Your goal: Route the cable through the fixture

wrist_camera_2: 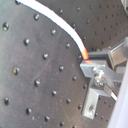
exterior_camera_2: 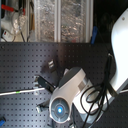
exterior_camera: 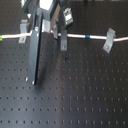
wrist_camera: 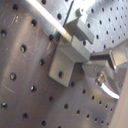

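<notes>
- The long thin white flexible cable (exterior_camera: 80,35) lies across the black perforated tabletop (exterior_camera: 75,95), stretched between a slanted grey metal clip (exterior_camera: 109,40) towards the first exterior view's right and another towards its left.
- The tool (wrist_camera_2: 90,64) looks clenched on the cable just beside its red band (wrist_camera_2: 85,52), in the second wrist view.
- The narrow upright grey metal fixture (exterior_camera: 63,39) stands just beside the grip.
- Judged step: threading. Next calls for steering the held cable into the fixture's slot without slack.
</notes>
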Controlling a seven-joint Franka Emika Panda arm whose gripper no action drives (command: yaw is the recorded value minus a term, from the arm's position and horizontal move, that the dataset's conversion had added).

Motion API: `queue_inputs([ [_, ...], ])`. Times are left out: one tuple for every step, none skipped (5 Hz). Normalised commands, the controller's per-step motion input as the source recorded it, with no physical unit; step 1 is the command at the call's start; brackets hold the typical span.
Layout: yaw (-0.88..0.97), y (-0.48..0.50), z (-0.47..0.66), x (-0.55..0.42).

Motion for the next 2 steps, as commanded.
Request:
queue_inputs([
  [0.00, -0.214, 0.00, -0.076],
  [-0.17, -0.536, -0.07, -0.117],
])
